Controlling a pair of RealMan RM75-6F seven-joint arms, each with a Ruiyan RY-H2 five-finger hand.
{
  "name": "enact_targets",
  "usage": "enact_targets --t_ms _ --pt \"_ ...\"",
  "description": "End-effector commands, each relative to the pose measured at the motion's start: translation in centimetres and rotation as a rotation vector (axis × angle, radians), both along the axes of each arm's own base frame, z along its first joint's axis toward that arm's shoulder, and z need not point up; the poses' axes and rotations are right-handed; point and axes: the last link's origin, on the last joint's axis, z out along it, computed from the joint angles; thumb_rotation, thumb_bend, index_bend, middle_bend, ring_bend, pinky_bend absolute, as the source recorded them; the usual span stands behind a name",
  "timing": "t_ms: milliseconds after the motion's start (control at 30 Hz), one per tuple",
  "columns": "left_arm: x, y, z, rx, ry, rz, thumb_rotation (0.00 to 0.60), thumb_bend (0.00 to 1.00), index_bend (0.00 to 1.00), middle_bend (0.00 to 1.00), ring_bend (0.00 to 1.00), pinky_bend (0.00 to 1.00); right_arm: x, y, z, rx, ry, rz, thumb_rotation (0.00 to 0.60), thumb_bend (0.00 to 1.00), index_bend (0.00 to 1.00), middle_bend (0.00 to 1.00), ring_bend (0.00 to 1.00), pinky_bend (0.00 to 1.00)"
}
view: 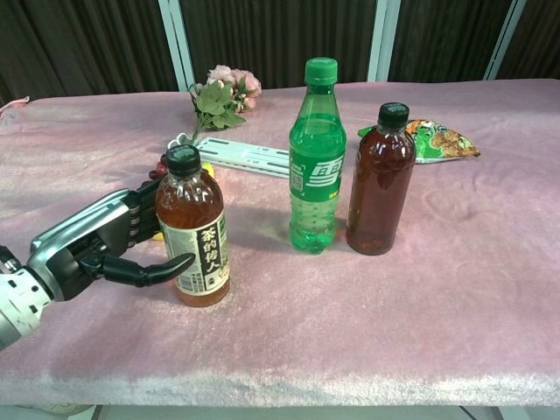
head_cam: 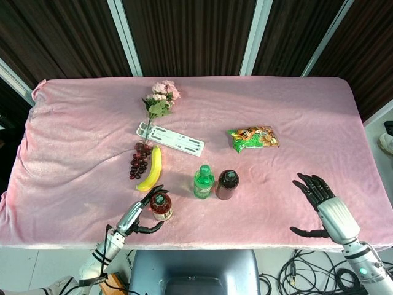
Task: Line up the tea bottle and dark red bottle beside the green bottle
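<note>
The tea bottle (head_cam: 161, 206) (view: 192, 232), amber with a black cap and a pale label, stands near the front edge, left of the others. My left hand (head_cam: 136, 216) (view: 96, 249) grips it from the left, fingers behind it and thumb across the label. The green bottle (head_cam: 203, 182) (view: 317, 157) stands upright in the middle. The dark red bottle (head_cam: 226, 184) (view: 380, 184) stands right beside it on its right. My right hand (head_cam: 322, 203) hovers open at the front right, far from the bottles and seen only in the head view.
A banana (head_cam: 151, 169) and dark grapes (head_cam: 139, 158) lie just behind the tea bottle. Farther back are a white strip (head_cam: 171, 139) and pink flowers (head_cam: 161, 98). A green snack bag (head_cam: 253, 136) lies behind the dark red bottle. The pink table's front edge (view: 289, 381) is close.
</note>
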Motion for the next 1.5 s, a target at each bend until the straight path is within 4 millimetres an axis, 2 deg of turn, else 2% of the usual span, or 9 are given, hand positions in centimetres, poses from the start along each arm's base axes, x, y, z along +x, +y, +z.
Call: enact_targets --t_ms 33,200,300,433,700,900,1167,1500 --pt "0.3 0.5 -0.4 -0.007 0.013 0.009 0.6 0.33 0.28 0.39 0.23 0.29 0.0 0.0 0.0 0.0 0.0 0.0 0.6 0.23 0.0 0.0 0.0 0.1" --pt "0.5 1.3 -0.5 0.005 0.008 0.041 0.6 0.33 0.46 0.58 0.37 0.39 -0.1 0.0 0.0 0.006 0.004 -0.002 0.6 0.23 0.0 0.0 0.0 0.1" --pt "0.6 1.6 -0.4 0.004 0.003 0.059 0.6 0.33 0.53 0.64 0.43 0.44 -0.1 0.0 0.0 0.008 0.008 -0.005 0.6 0.23 0.0 0.0 0.0 0.1" --pt "0.8 1.7 -0.1 0.015 -0.016 0.064 0.6 0.34 0.57 0.69 0.47 0.48 -0.1 -0.1 -0.1 0.012 0.012 -0.007 0.6 0.23 0.0 0.0 0.0 0.1" --pt "1.3 2.5 0.7 0.057 -0.052 0.063 0.6 0.38 0.62 0.72 0.5 0.51 0.0 -0.1 -0.3 0.022 0.016 -0.007 0.6 0.23 0.0 0.0 0.0 0.1" --pt "3.3 4.3 0.7 0.125 -0.059 0.045 0.6 0.4 0.63 0.72 0.49 0.49 0.1 -0.1 -0.4 0.033 0.015 -0.006 0.6 0.23 0.0 0.0 0.0 0.1" --pt "6.5 6.9 -0.5 0.177 -0.009 -0.031 0.6 0.4 0.63 0.71 0.47 0.47 0.0 0.0 -0.2 0.038 0.01 -0.008 0.6 0.23 0.0 0.0 0.0 0.1" --pt "7.2 8.4 -2.6 0.12 0.006 0.0 0.6 0.4 0.62 0.7 0.46 0.47 -0.2 0.0 0.4 0.022 -0.004 -0.014 0.6 0.23 0.0 0.0 0.0 0.1"
